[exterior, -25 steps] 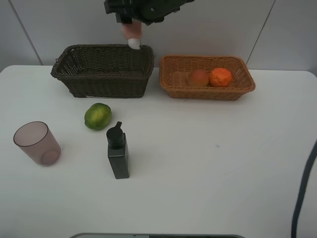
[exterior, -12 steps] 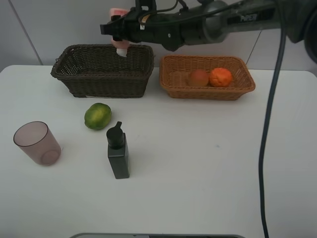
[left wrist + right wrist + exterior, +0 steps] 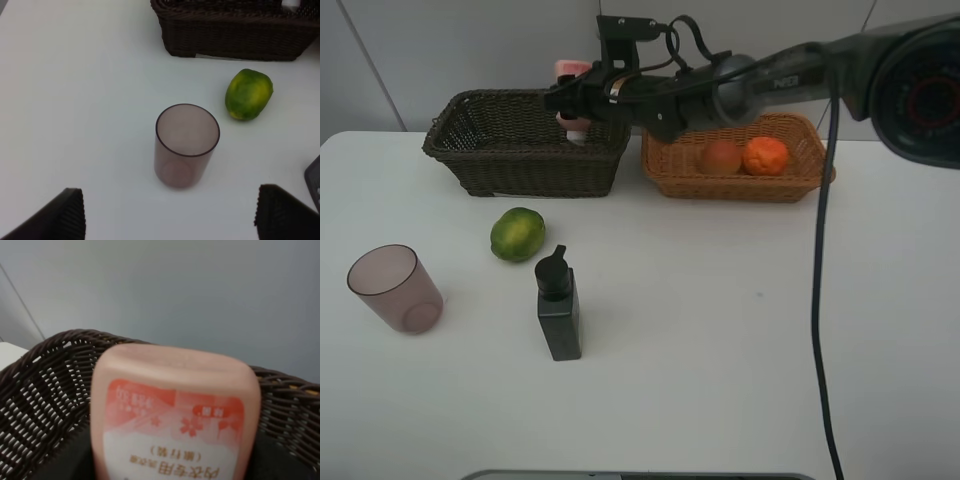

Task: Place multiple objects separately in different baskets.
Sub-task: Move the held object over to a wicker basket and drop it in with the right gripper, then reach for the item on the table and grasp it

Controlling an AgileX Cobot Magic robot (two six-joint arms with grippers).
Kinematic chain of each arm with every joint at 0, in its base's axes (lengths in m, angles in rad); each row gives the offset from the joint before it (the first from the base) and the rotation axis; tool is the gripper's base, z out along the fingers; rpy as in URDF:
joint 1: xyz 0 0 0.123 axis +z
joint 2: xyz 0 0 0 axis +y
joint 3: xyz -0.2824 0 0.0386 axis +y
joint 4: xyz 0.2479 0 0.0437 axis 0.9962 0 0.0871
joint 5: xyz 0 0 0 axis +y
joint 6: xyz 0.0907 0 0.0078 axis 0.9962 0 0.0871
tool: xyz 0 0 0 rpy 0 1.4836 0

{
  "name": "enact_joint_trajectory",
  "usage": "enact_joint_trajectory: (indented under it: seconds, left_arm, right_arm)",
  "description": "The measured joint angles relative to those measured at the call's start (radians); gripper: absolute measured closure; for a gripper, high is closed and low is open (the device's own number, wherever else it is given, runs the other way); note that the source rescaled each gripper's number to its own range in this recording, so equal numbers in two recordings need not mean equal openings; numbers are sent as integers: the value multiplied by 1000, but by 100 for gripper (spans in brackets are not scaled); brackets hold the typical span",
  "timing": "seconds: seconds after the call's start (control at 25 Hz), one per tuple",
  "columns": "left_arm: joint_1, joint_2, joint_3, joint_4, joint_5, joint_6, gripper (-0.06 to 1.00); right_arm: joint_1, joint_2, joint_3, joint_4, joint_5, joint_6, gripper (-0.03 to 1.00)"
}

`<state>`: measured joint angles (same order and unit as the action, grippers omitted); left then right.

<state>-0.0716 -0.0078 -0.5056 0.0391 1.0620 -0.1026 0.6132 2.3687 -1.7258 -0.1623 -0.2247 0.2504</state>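
Since a second ago, the right arm has dropped lower and reached in from the right, carrying the pink squeeze bottle (image 3: pixel 570 70) down from above the rim of the dark brown basket (image 3: pixel 525 160). Nearest on the white table (image 3: pixel 720 350) stands the black pump bottle (image 3: pixel 558 305), upright, with the translucent mauve cup (image 3: pixel 392 290) well off to its left. The left gripper (image 3: pixel 172 212) is held back on the near side, facing that cup, with its jaws spread wide and nothing between them. Just behind the pump bottle lies the green round fruit (image 3: pixel 517 234). Farther back, the right gripper (image 3: pixel 570 100) is clamped on the pink bottle, whose cap end points down into the dark basket's right rear corner; whether it touches the bottom cannot be told. Beside it, the light orange-tan basket (image 3: pixel 740 180) holds the reddish peach-like fruit (image 3: pixel 720 157) and the orange (image 3: pixel 765 156), side by side.
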Motion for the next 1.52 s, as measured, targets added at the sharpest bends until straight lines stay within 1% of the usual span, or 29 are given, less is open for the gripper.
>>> enact_joint_trajectory:
  seconds: [0.36,0.4,0.48,0.56,0.6,0.64,0.68,0.72,0.76,0.84,0.92,1.0,1.12,1.16,1.2,1.28,1.32,1.4,1.48,1.52]
  left_arm:
    - [0,0,0,0,0,0,12]
    - [0,0,0,0,0,0,12]
    - [0,0,0,0,0,0,12]
    - [0,0,0,0,0,0,12]
    - [0,0,0,0,0,0,12]
    - [0,0,0,0,0,0,12]
    - [0,0,0,0,0,0,12]
    - [0,0,0,0,0,0,12]
    - [0,0,0,0,0,0,12]
    - [0,0,0,0,0,0,12]
    - [0,0,0,0,0,0,12]
    - [0,0,0,0,0,0,12]
    - [0,0,0,0,0,0,12]
    - [0,0,0,0,0,0,12]
    - [0,0,0,0,0,0,12]
    - [0,0,0,0,0,0,12]
    - [0,0,0,0,0,0,12]
    - [0,0,0,0,0,0,12]
    - [0,0,0,0,0,0,12]
    - [0,0,0,0,0,0,12]
  right_arm:
    - [0,18,0,0,3,0,97]
    - [0,18,0,0,3,0,95]
    - [0,18,0,1,-5,0,74]
    - [0,17,0,1,-8,0,44]
    - [0,17,0,1,-8,0,34]
    - [0,17,0,1,-8,0,34]
    - [0,17,0,1,-8,0,24]
    - [0,17,0,1,-3,0,19]
    - [0,14,0,1,8,0,16]
    - [0,1,0,-1,48,0,13]
    - [0,-28,0,-1,107,0,12]
    - [0,-69,0,-1,192,0,12]
    - [0,-152,-1,-1,361,0,12]
    - [0,-182,-2,-1,459,0,12]
    - [0,-210,-2,-1,536,0,12]
    - [-5,-258,-3,13,732,-13,12]
    - [-14,-280,-3,39,832,-34,12]
    - [-37,-318,2,96,1003,-87,12]
    - [-73,-369,39,155,1130,-146,12]
    - [-92,-400,67,180,1169,-165,12]
